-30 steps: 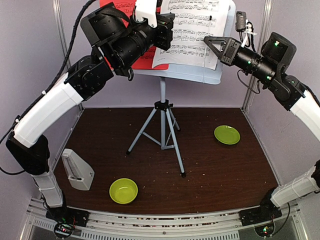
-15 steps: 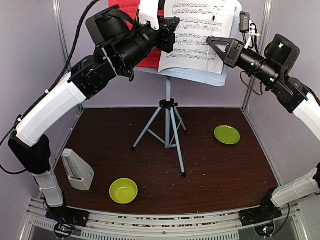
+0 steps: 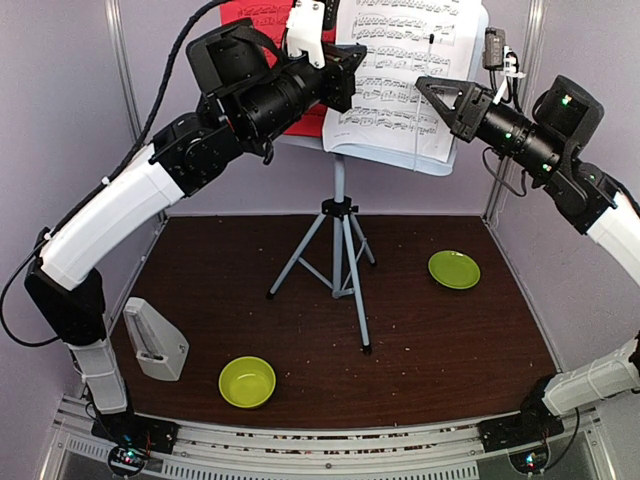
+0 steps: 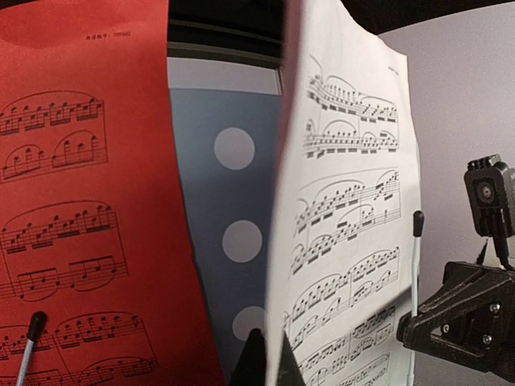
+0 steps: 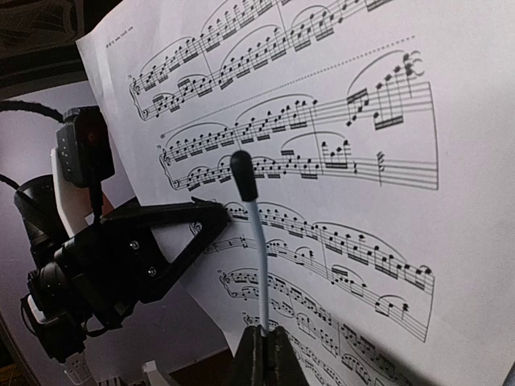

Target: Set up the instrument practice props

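The pale music stand (image 3: pixel 340 190) stands on tripod legs at the table's middle, its perforated desk (image 4: pixel 211 217) up high. A red sheet (image 3: pixel 258 14) (image 4: pixel 80 201) lies on the desk's left half. The white sheet (image 3: pixel 405 70) (image 4: pixel 354 217) (image 5: pixel 338 121) covers the right half. My left gripper (image 3: pixel 349 73) (image 4: pixel 269 344) is shut on the white sheet's left edge. My right gripper (image 3: pixel 424 89) (image 5: pixel 268 331) is shut on the stand's thin page-holder rod (image 5: pixel 256 241), which crosses the white sheet. The pale-grey metronome (image 3: pixel 155 340) sits at the near left of the table.
A lime-green bowl (image 3: pixel 247 381) rests near the front edge, and a flat green plate (image 3: pixel 454 269) lies to the right of the tripod. A second page-holder rod (image 4: pixel 29 342) lies over the red sheet. Walls close in the back and both sides.
The stand's desk, pole and both sheets have shifted right and slightly down in the top view. Both grippers moved along with them, still shut.
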`<state>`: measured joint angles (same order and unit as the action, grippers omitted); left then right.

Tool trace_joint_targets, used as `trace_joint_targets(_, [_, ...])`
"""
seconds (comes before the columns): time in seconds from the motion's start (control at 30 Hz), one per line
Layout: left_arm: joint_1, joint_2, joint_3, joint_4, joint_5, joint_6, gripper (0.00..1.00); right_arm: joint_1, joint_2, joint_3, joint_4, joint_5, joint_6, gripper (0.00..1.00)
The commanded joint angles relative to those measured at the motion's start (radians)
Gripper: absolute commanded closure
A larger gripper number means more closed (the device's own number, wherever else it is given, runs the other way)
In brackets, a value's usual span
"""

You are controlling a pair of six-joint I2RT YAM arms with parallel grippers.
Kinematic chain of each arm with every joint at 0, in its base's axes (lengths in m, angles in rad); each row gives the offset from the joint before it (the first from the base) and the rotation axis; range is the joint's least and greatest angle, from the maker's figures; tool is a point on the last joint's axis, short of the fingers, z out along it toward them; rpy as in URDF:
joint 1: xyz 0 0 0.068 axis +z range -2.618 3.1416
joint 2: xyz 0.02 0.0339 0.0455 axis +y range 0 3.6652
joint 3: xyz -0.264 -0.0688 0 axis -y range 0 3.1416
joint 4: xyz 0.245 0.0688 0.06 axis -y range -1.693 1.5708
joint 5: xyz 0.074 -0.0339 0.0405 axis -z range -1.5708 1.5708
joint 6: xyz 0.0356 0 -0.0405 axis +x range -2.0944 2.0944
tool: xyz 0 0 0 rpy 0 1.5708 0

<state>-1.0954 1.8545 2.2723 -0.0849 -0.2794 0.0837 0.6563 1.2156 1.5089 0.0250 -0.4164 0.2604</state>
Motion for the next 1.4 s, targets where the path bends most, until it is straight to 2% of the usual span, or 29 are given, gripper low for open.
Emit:
trace_joint_targets(0.0, [0.014,0.014,0.041,0.014,0.042,-0.012,1.00,0.007,-0.029,-0.012,0.032,-0.046,-0.007,1.00])
trace_joint_targets(0.23, [0.016,0.041,0.068,0.030,0.123,-0.053,1.00,0.006,-0.023,-0.012,0.038,-0.056,-0.009,1.00])
trace_joint_targets(0.57, [0.026,0.055,0.084,0.006,0.133,-0.053,1.00,0.006,-0.013,-0.009,0.046,-0.062,-0.011,1.00])
trace_joint_targets(0.73, [0.027,0.053,0.089,0.004,0.121,-0.041,0.85,0.005,-0.017,-0.012,0.043,-0.049,-0.015,1.00])
trace_joint_targets(1.0, [0.026,0.024,0.063,0.031,0.124,-0.040,0.72,0.002,-0.019,-0.019,0.034,-0.037,-0.016,1.00])
trace_joint_targets(1.1, [0.026,-0.003,0.024,0.056,0.119,-0.044,0.60,0.002,-0.019,-0.021,0.030,-0.033,-0.014,0.99])
trace_joint_targets(1.17, [0.026,-0.014,0.011,0.059,0.110,-0.044,0.54,0.002,-0.020,-0.023,0.026,-0.023,-0.011,0.96])
trace_joint_targets(1.23, [0.026,-0.025,0.004,0.063,0.104,-0.041,0.49,0.002,-0.022,-0.024,0.019,-0.005,-0.009,0.89])
trace_joint_targets(1.3, [0.026,-0.041,-0.016,0.082,0.103,-0.040,0.33,0.002,-0.026,-0.027,0.013,0.010,-0.010,0.79])
trace_joint_targets(1.37, [0.025,-0.058,-0.037,0.096,0.101,-0.038,0.26,0.000,-0.029,-0.027,0.011,0.018,-0.010,0.75])
